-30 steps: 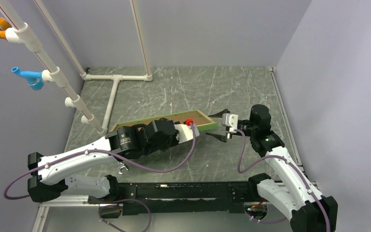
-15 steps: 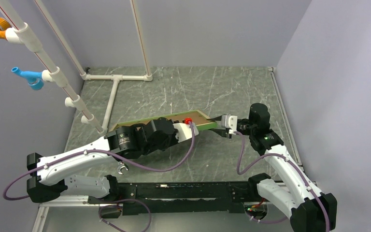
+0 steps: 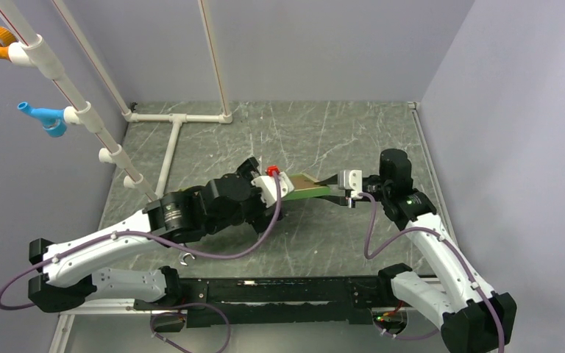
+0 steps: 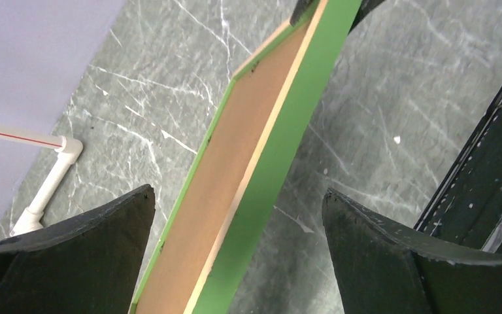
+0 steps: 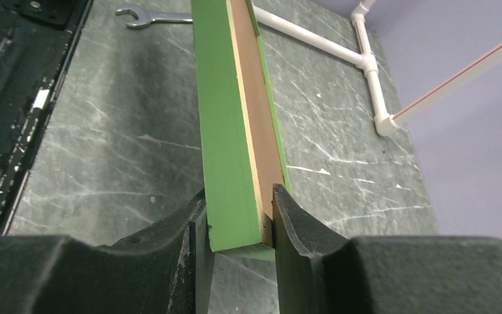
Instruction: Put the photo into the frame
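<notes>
The frame (image 5: 229,118) is gripped by the right pincer (image 5: 240,212), the left pincer (image 4: 235,199) spread wide astride it (photo unseen); insertion is judged pending.

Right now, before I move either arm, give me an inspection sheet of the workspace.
Surface: grey-green marbled tabletop, nothing spilled seen.
Job's things: green-edged rectangular wooden frame held off the table at one end, brown board showing inside; photo not seen.
Clutter: silver open-ended wrench lying near the left arm.
Grippers: left gripper open, fingers astride the frame without touching; right gripper shut on the frame's end.
Cables: purple cables loop from both arms; no snag seen.
Surroundings: white plastic pipe rack rear left; grey walls.
</notes>
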